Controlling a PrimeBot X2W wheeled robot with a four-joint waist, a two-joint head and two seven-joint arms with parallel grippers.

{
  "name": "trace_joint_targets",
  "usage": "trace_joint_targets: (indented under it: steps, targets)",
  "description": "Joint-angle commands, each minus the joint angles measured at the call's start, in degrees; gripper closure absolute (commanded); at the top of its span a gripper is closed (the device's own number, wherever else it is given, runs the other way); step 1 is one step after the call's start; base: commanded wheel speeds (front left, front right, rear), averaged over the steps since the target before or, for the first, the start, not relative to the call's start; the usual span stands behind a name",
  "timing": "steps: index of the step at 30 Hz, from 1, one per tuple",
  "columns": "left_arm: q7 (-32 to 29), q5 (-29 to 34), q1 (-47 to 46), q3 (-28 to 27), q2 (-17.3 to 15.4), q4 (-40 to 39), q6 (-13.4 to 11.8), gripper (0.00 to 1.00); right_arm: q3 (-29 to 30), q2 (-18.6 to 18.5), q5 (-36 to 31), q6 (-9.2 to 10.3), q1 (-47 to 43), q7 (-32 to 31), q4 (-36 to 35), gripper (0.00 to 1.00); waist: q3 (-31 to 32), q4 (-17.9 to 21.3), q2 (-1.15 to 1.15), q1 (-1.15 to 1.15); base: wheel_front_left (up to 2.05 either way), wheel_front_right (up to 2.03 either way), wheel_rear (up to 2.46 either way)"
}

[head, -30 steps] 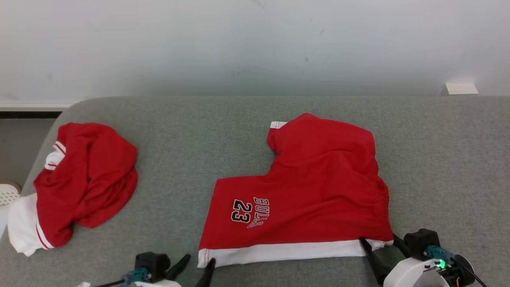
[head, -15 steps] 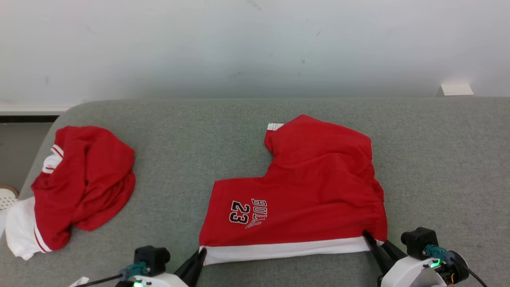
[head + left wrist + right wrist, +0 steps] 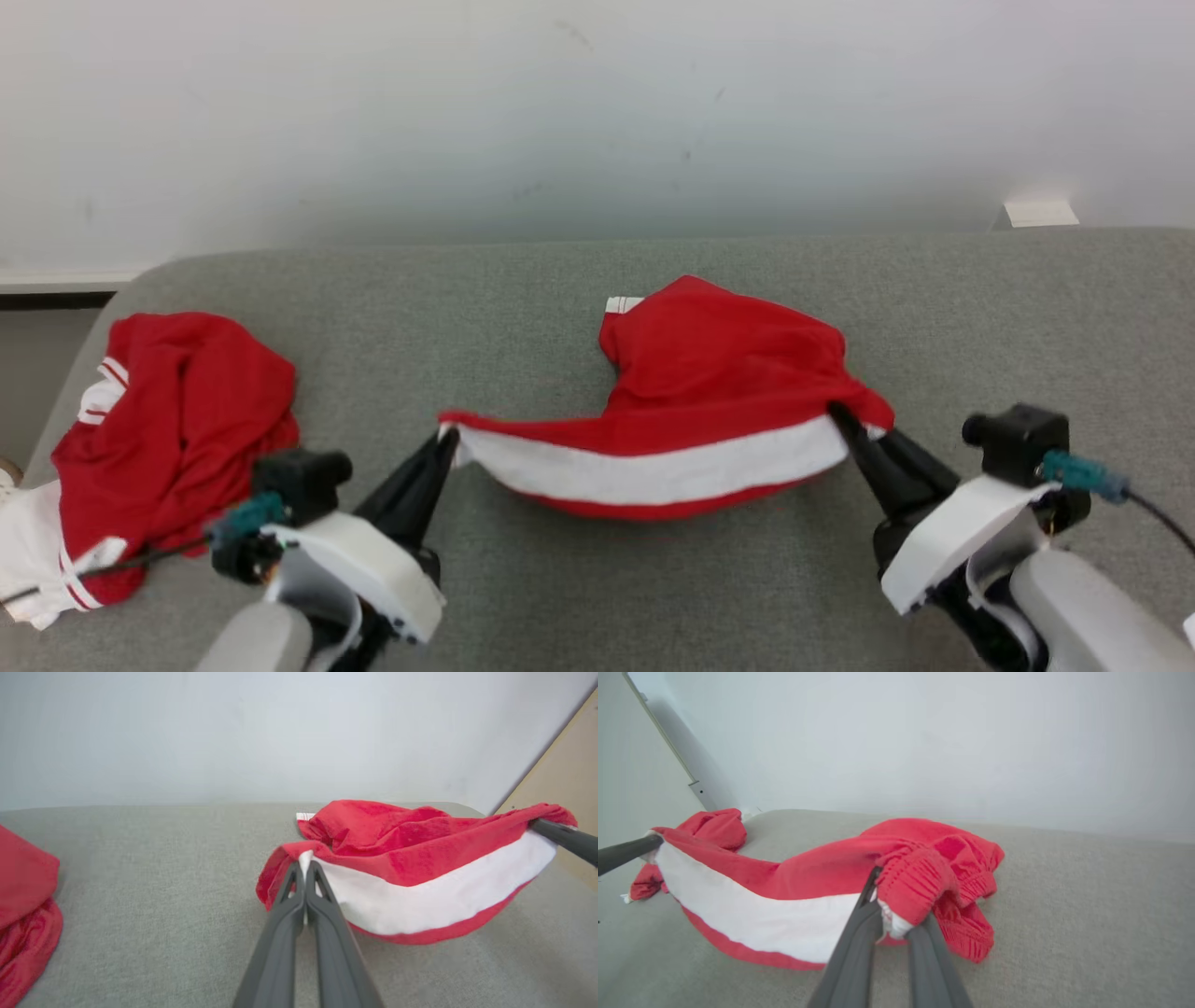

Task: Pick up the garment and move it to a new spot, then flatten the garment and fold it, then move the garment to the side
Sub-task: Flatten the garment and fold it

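Room for moving is widest on the robot's right, where the grey cushion (image 3: 1027,317) lies bare out to the picture's edge. A second bare stretch runs along the near side, between the 2 arms, and a narrower one separates the 2 red garments. At the back the cushion's far edge meets a white wall (image 3: 560,112). At the far left its corner rounds off beside a darker floor strip (image 3: 37,364).

The garment (image 3: 719,373), red shorts with 1 white band (image 3: 653,471) down the side, sits at the middle of the cushion. Its near edge is raised and strung between the 2 grippers, sagging in a shallow curve, while its far part rests bunched on the cushion. The left gripper (image 3: 448,441) is clamped tight on the near-left corner, with the white band pressed between its fingers. The right gripper (image 3: 837,418) is pinched on the near-right corner, where the gathered waistband bulges over its fingers.

The second red garment (image 3: 177,411) lies crumpled and well apart at the cushion's left edge, its white trim toward the near-left corner. 1 small pale block (image 3: 1036,215) sits against the wall at the far right.
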State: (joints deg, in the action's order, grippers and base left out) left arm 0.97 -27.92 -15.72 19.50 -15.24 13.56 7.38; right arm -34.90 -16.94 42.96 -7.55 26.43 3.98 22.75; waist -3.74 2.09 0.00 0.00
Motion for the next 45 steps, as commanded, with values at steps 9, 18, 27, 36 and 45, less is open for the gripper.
trace_joint_targets:
  steps: [9,18,27,36,45]
  targets:
    - [-5.21,-2.40,-20.14,1.27,-5.28,-2.36,0.14,1.00,1.21,-3.14,6.12,0.12,16.96,-5.86,-6.09,1.00,-9.90,0.91,0.00,0.00,0.00,0.00,0.00]
    - [-3.93,-5.95,-47.76,5.98,-7.87,10.33,0.15,1.00,3.39,-0.01,11.69,0.12,41.13,-7.42,3.49,1.00,-21.64,1.99,0.00,0.00,0.00,0.00,0.00]
    - [1.07,-5.30,-68.09,8.99,-7.24,23.31,0.03,1.00,4.51,0.69,11.59,0.12,59.67,0.08,15.51,1.00,-25.60,1.83,0.00,0.00,0.00,0.00,0.00]
    - [4.37,-8.12,-80.71,12.40,-6.38,30.97,0.04,1.00,3.31,2.47,12.42,0.13,69.42,5.41,21.81,1.00,-26.34,1.71,0.00,0.00,0.00,0.00,0.00]
    - [6.30,-15.14,-72.39,23.18,-10.13,28.90,0.05,1.00,-6.77,2.46,17.91,0.12,58.59,1.77,18.75,1.00,-22.86,1.30,0.00,0.00,0.00,0.00,0.00]
